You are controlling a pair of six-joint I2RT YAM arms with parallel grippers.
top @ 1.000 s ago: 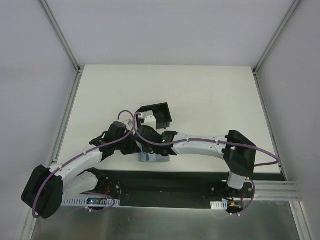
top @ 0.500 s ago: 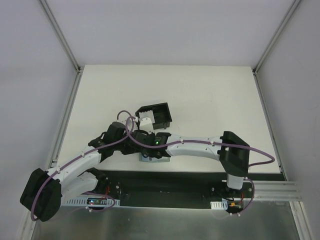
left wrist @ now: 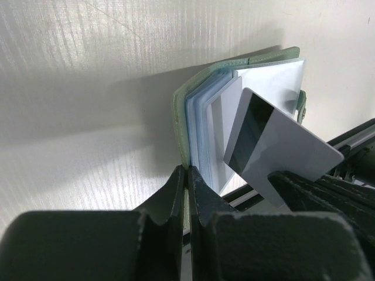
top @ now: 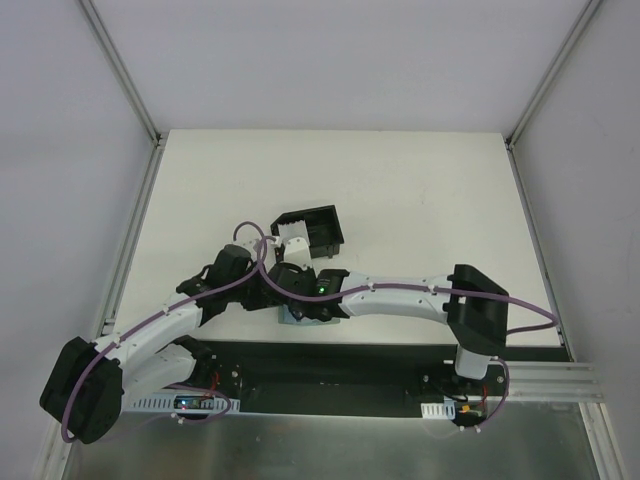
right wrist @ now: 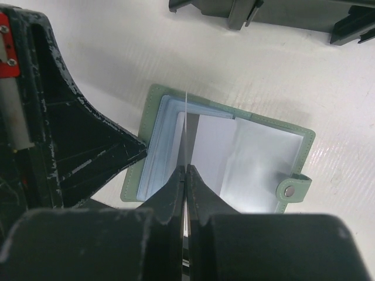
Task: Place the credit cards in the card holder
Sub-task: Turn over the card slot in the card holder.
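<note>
On the white surface (top: 400, 200) the black bin stands left of centre, just on the far side of the open grey-green case (right wrist: 252, 158). The left hand (left wrist: 187, 175) is pinched together on the case's left cover edge. The right hand (right wrist: 185, 172) clamps the whitish-grey card (left wrist: 275, 146), dark stripe showing, over the case's sleeves.

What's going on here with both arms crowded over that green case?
The left gripper is shut on the cover edge of the open grey-green case, steadying it on the table. The right gripper is shut on the whitish-grey striped card, held on edge just over the case's clear sleeves. The black bin sits farther back; this card is not yet in the case.
</note>
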